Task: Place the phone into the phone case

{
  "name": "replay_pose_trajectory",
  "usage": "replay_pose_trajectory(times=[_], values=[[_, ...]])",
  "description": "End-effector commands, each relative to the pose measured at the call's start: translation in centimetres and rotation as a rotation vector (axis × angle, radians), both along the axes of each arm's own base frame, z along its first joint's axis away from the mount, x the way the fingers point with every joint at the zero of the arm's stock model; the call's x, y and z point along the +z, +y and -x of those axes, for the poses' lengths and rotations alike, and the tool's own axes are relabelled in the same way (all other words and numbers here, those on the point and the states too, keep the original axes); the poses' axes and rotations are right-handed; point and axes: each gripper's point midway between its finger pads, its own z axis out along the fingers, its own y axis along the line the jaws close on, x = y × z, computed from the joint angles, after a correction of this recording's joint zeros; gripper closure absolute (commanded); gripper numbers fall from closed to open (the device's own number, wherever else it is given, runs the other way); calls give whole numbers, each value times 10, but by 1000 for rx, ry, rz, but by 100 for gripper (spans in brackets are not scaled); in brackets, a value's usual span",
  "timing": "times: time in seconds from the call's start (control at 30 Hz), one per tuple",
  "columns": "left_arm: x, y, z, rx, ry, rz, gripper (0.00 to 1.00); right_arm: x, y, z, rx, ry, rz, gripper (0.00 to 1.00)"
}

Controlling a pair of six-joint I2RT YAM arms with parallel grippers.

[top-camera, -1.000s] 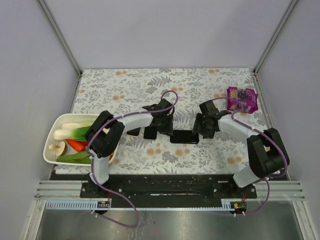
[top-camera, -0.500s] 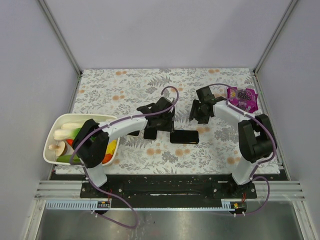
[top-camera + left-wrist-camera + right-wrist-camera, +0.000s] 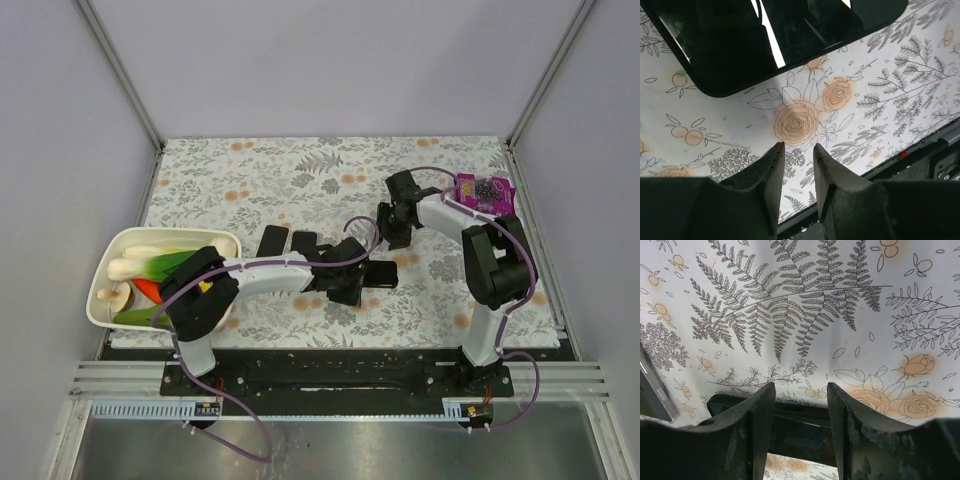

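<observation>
Shows the floral table, with a white vegetable tub at 8 o'clock. Shows the phone flat near centre, two black flat pieces apart at its 10 o'clock. Finds the left gripper at its 8 o'clock — a narrow slit, nothing held — and the right gripper at 12, wider, empty.

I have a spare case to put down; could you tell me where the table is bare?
Free: the far cloth beyond both arms, left edge to the bag; the near right, beside the phone. Crowded: the middle, with phone, black slabs, left end effector and right end effector; the tray fills the near left.
</observation>
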Motion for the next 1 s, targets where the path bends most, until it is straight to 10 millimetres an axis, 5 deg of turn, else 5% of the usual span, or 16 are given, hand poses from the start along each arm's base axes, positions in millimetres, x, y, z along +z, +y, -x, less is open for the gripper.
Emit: replay_pose_trajectory(times=[0.0, 0.47, 0.97], values=[[-2, -21, -9, 28, 3, 58, 67, 3, 4, 1, 32, 9, -22, 46], [-29, -23, -19, 64, 22, 9, 68, -9, 3, 18, 34, 58, -29, 51], [-45, 6, -78, 181, 0, -54, 68, -22, 0, 51, 29, 114, -68, 53]])
